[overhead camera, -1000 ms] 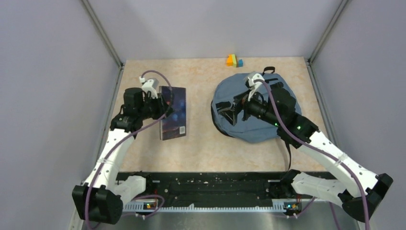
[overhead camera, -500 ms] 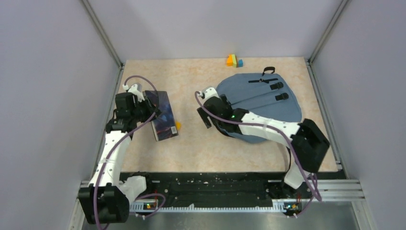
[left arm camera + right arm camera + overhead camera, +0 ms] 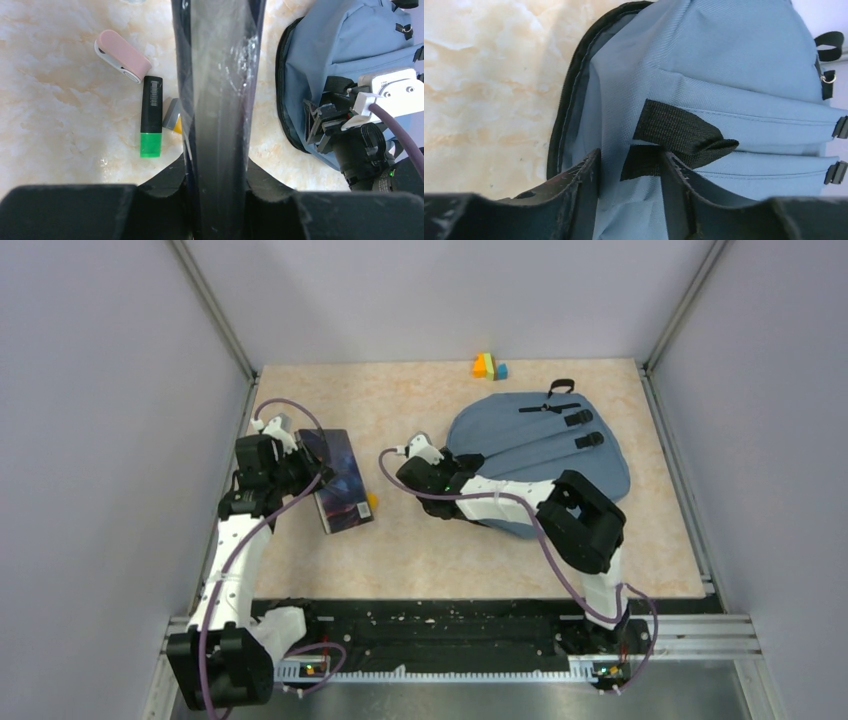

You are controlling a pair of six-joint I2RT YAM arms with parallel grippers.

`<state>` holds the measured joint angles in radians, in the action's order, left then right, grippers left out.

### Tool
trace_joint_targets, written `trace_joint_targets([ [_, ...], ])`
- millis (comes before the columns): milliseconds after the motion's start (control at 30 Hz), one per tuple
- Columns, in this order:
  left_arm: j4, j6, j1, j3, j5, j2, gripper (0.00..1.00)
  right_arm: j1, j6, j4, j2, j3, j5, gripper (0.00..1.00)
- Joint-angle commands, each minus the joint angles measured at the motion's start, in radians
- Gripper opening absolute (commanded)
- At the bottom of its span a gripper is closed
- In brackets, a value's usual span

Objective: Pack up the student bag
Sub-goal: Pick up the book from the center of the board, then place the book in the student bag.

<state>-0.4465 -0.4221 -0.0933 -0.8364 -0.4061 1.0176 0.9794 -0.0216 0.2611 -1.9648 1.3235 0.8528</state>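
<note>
Beige marbled tabletop (image 3: 440, 560) is carrying everything. Left gripper (image 3: 217, 170) is clamping a dark book (image 3: 220, 75) at left. Right gripper (image 3: 629, 165) is straddling the student bag (image 3: 540, 445) rim, fingers apart; actual pinch, cannot tell. Bag is lying flat, right of centre.

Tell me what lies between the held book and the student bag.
Top view: a small orange-yellow piece beside the book, then bare table; the right gripper sits at the edge of the student bag.
</note>
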Motion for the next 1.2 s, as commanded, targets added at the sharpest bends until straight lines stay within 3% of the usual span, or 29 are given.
trace_joint_targets([
  [0, 0.138, -0.028, -0.011, -0.009, -0.063, -0.04, 0.0, 0.009, 0.068, -0.065, -0.001, 0.021, 0.111, 0.33],
  [133, 0.14, -0.012, -0.016, -0.012, -0.075, -0.045, 0.0, 0.009, 0.067, -0.054, 0.06, 0.026, 0.075, 0.02],
  [167, 0.139, -0.009, -0.016, -0.013, -0.069, -0.052, 0.0, 0.009, 0.069, -0.051, 0.092, 0.024, 0.049, 0.0],
  [333, 0.174, 0.001, -0.017, 0.004, -0.051, -0.112, 0.0, -0.02, 0.05, 0.01, 0.328, 0.035, -0.148, 0.0],
  [533, 0.253, -0.108, -0.011, 0.018, -0.162, -0.098, 0.0, -0.216, -0.052, 0.138, 0.553, 0.069, -0.669, 0.0],
  [700, 0.499, -0.317, 0.075, 0.107, -0.145, -0.111, 0.0, -0.332, -0.1, 0.13, 0.652, 0.038, -0.994, 0.0],
  [900, 0.833, -0.516, 0.373, 0.146, 0.003, 0.037, 0.0, -0.376, -0.192, 0.062, 0.746, 0.001, -1.206, 0.0],
  [1033, 0.958, -0.618, 0.445, 0.12, -0.047, 0.197, 0.0, -0.396, -0.25, 0.02, 0.795, -0.017, -1.264, 0.0],
  [1167, 1.019, -0.656, 0.512, 0.154, 0.007, 0.241, 0.0, -0.406, -0.283, -0.005, 0.843, -0.034, -1.256, 0.0],
])
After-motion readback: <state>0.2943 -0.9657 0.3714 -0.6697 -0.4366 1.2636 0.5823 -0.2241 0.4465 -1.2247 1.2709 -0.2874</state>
